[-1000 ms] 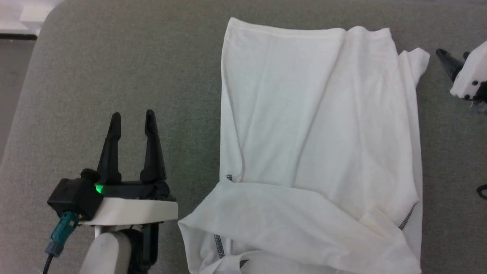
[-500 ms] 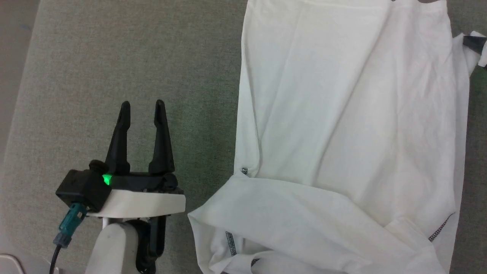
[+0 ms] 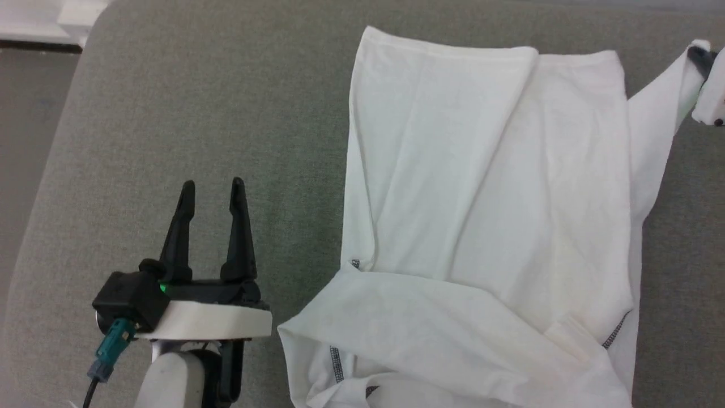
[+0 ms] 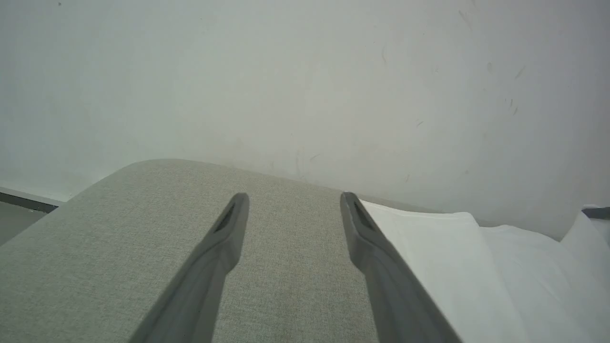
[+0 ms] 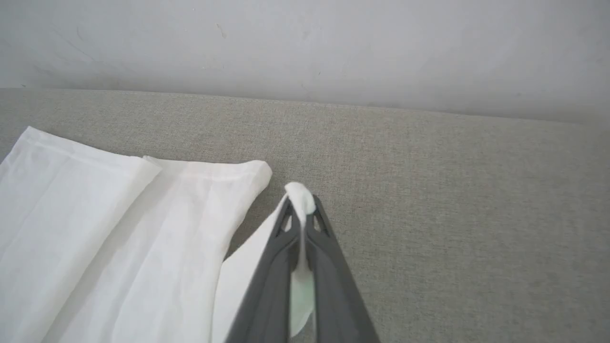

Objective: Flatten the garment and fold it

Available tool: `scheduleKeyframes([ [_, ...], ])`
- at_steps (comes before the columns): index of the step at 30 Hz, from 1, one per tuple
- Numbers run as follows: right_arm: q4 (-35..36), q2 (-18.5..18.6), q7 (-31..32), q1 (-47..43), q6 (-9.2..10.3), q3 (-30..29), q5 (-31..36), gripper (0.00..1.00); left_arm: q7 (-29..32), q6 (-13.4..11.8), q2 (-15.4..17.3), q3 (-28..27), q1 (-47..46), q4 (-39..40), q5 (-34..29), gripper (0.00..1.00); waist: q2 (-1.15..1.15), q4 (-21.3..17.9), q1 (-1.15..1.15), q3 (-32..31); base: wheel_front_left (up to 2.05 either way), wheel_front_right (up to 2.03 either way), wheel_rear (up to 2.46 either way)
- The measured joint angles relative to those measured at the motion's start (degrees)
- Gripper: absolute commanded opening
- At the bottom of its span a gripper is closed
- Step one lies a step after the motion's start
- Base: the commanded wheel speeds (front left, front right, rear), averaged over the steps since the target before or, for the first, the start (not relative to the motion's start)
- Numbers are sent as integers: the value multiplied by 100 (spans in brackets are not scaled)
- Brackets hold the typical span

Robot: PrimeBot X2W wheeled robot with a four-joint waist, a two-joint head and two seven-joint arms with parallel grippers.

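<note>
My right claw (image 5: 300,206): clenched on a thin corner of the garment (image 3: 481,198).
My left claw (image 3: 212,190): released, holding nothing.
Risk: the pinch looks shallow, so a hard pull could slip the fabric free.

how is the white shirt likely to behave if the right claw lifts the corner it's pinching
Probably floppy: the garment lies in soft folds, and only the strip pinched in the right claw rises while the rest stays flat. Likely light, since the fabric looks thin. It may drag on the grey woven surface rather than slide.
</note>
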State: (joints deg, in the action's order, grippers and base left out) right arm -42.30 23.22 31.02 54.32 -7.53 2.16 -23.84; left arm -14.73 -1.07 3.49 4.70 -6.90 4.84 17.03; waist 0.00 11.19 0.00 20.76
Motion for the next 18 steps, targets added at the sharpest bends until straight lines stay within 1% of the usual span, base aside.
scheduleKeyframes([
  [5,580,168,-465,-187,0,426,-58,0,0,-1,-5,-51,240,-42,-4,100,0,-160,-1,-447,0,0,0],
  [9,1162,182,-779,-385,0,888,-137,0,9,-7,-1,-44,410,-67,-35,100,0,-285,-1,-810,0,0,0],
  [13,1930,104,-1083,-695,0,1306,-134,0,102,-11,35,-44,591,-62,-34,100,0,-386,-1,-1182,0,0,0],
  [18,3149,-126,-1250,-1081,-1,1684,-16,0,269,-57,85,-35,786,1,-34,100,0,-471,-2,-1623,0,0,0],
])
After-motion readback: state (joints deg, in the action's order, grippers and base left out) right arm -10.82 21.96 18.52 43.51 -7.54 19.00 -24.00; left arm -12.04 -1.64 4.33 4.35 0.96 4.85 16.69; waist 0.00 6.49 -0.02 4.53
